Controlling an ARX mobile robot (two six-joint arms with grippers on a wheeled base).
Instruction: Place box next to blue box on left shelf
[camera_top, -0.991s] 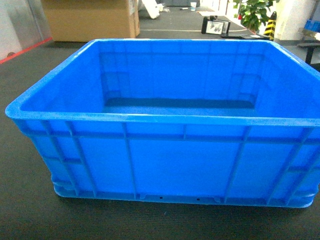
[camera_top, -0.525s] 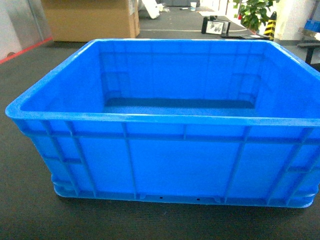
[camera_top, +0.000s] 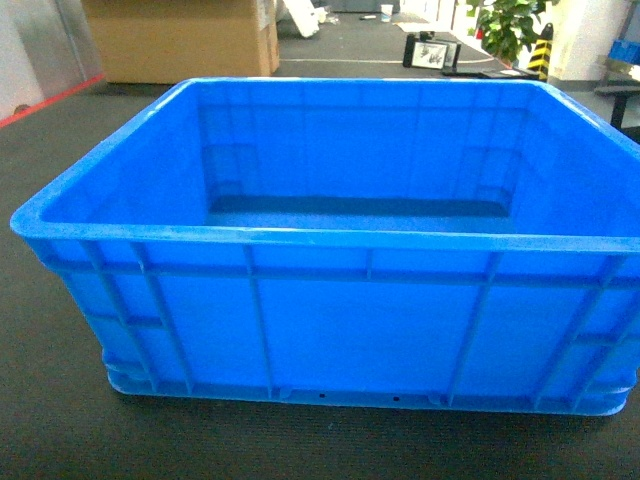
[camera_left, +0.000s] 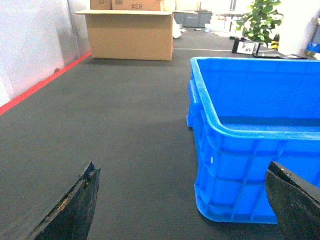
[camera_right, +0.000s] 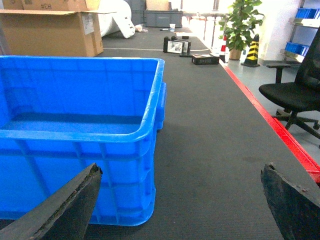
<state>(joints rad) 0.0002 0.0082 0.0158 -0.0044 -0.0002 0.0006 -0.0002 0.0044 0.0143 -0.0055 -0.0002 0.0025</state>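
Observation:
The box (camera_top: 340, 330) is a large blue plastic crate with a ribbed rim. It stands empty on the dark carpet and fills most of the head view. Neither gripper shows in that view. In the left wrist view my left gripper (camera_left: 182, 166) is open and low over the floor beside the box's (camera_left: 250, 150) near left corner, holding nothing. My right gripper (camera_right: 182, 168) is likewise open and empty beside the box's (camera_right: 75, 130) near right corner. The left shelf and the blue box on it are out of view.
An open cardboard carton (camera_left: 130, 32) stands on the floor far behind, to the left. A potted plant (camera_right: 240, 25), a striped cone (camera_right: 251, 50), small items (camera_right: 176, 46) and an office chair (camera_right: 297, 92) lie to the right. Red floor tape (camera_right: 270, 122) edges the carpet.

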